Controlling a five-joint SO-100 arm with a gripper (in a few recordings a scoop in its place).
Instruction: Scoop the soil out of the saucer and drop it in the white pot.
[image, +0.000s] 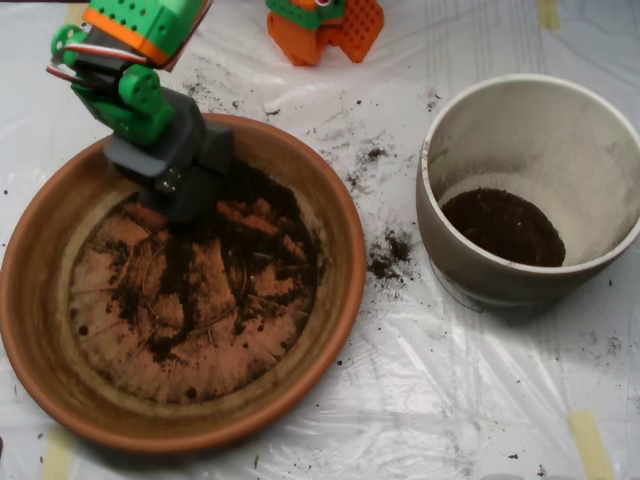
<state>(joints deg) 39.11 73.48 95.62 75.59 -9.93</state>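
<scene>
The arm reaches in from the upper left, its green and orange links angled downward to the right. The grey tool at its end points down, low and tilted. Its jaw state is not visible from above.

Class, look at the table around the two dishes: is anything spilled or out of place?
Yes. Dark crumbly soil lies spilled on the clear plastic sheet between the round terracotta saucer and the off-white ceramic pot, with finer crumbs scattered above.

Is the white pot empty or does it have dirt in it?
Not empty. The white pot has dark soil covering its bottom, but its dusty inner walls are bare.
</scene>
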